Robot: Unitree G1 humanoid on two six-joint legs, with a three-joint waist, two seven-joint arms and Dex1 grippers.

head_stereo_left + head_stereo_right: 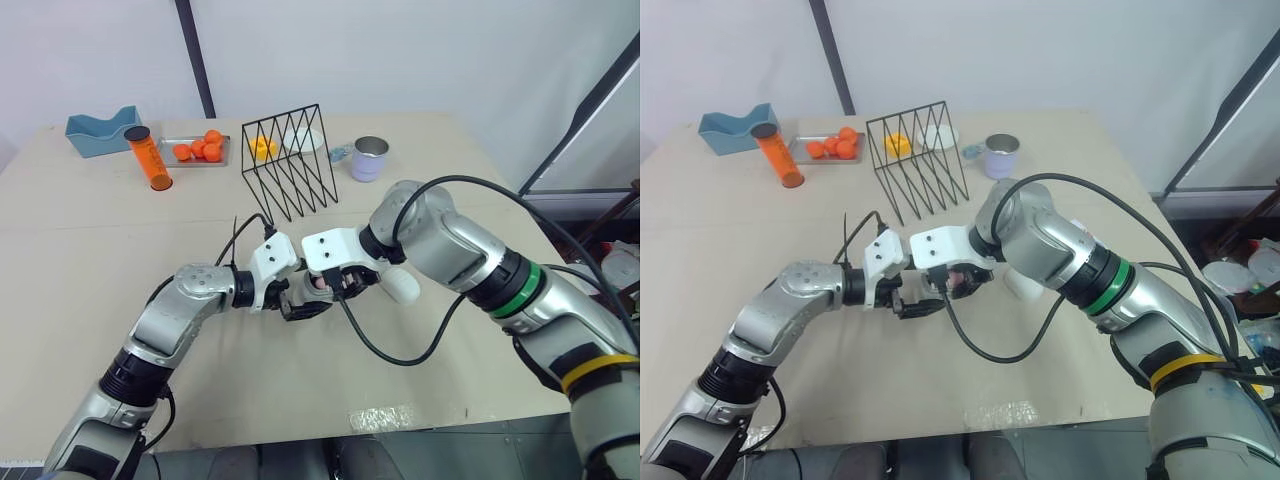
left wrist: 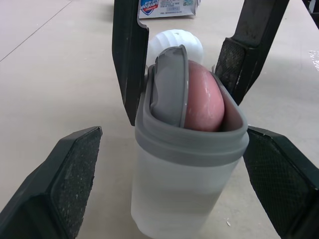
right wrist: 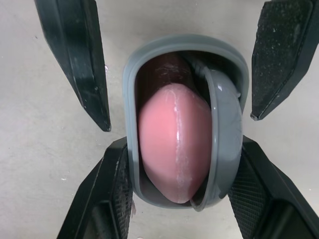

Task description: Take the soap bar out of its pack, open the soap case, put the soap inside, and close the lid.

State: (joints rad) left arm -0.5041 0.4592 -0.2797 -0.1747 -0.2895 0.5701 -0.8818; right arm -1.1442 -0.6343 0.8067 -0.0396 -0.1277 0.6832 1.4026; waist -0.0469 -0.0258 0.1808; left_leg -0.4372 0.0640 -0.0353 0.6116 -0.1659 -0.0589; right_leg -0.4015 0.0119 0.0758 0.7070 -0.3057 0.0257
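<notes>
The translucent grey-rimmed plastic soap case (image 2: 174, 189), held on end above the tabletop (image 2: 60, 74), is clasped by the right hand (image 3: 181, 149) and flanked by the wide-spread left hand (image 2: 172, 137). The pink oval soap bar (image 2: 202, 99), lodged inside, is judged slippery; the stiff case walls are preferred for holding.

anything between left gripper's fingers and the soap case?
No. Left wrist view shows bare table either side of the soap case, clear of the left gripper's open fingers.
</notes>
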